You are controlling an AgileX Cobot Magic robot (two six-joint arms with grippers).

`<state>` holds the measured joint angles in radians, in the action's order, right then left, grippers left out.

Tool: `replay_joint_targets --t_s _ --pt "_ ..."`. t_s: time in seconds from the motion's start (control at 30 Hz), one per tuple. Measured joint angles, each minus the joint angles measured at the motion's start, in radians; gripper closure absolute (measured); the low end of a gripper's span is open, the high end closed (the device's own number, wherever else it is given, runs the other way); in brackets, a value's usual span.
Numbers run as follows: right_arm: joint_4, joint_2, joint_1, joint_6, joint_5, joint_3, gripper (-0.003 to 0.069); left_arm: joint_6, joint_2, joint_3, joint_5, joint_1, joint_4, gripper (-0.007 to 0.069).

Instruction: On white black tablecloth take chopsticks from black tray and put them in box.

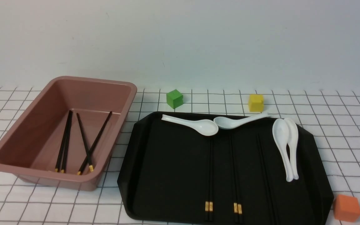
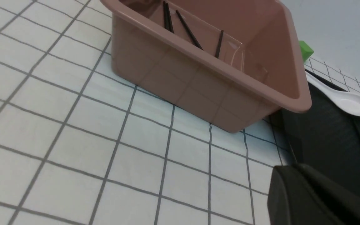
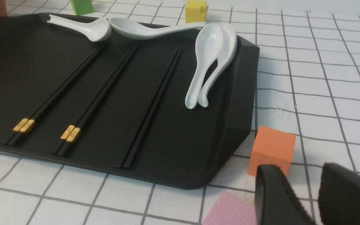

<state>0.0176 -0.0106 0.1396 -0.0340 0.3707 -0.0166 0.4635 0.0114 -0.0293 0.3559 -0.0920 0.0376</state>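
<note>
Nearest in the front view, at the tray's (image 1: 142,175) front rim: gold-banded ends of two chopstick pairs (image 1: 210,175), lying parallel and pointing away; a third pair (image 3: 150,109) just to their right, plain in the right wrist view, barely readable against the matte black from the front. Orange cube (image 1: 346,207) off the tray's front right corner, on the tablecloth (image 1: 339,140). Right gripper (image 3: 314,200) raised near that cube and over a pink pad (image 3: 230,211), jaws parted, holding nothing. Left gripper (image 2: 305,197) out in front of the box (image 1: 27,147), clenched and empty — only one dark finger in view there.

Likely trouble from here: thin sticks flat on a low-rimmed tray, hard to get fingers under, so a pinch may catch one stick of a pair and leave or flick the other. Black on black also invites a misjudged aim.

Mid-distance: two nested white spoons (image 1: 287,147) on the tray's right side, near the third pair, easy to nudge. Further back, two more spoons (image 1: 195,124) with bowls almost meeting, seemingly over the far tips of the pairs — a lift could drag them.

Left of the tray, the box already holding two pairs (image 1: 77,147). Beyond, green cube (image 1: 174,98) and yellow cube (image 1: 256,102) on the counter, well clear.
</note>
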Motion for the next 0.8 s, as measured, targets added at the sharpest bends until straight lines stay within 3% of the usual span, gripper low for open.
replay_joint_targets --t_s 0.33,0.8 --pt "0.0 0.0 0.0 0.0 0.0 0.0 0.0419 -0.137 0.0 0.0 0.043 0.0 -0.002 0.0617" --pt "0.0 0.0 0.0 0.0 0.0 0.0 0.0419 -0.152 0.0 0.0 0.042 0.0 -0.003 0.0591"
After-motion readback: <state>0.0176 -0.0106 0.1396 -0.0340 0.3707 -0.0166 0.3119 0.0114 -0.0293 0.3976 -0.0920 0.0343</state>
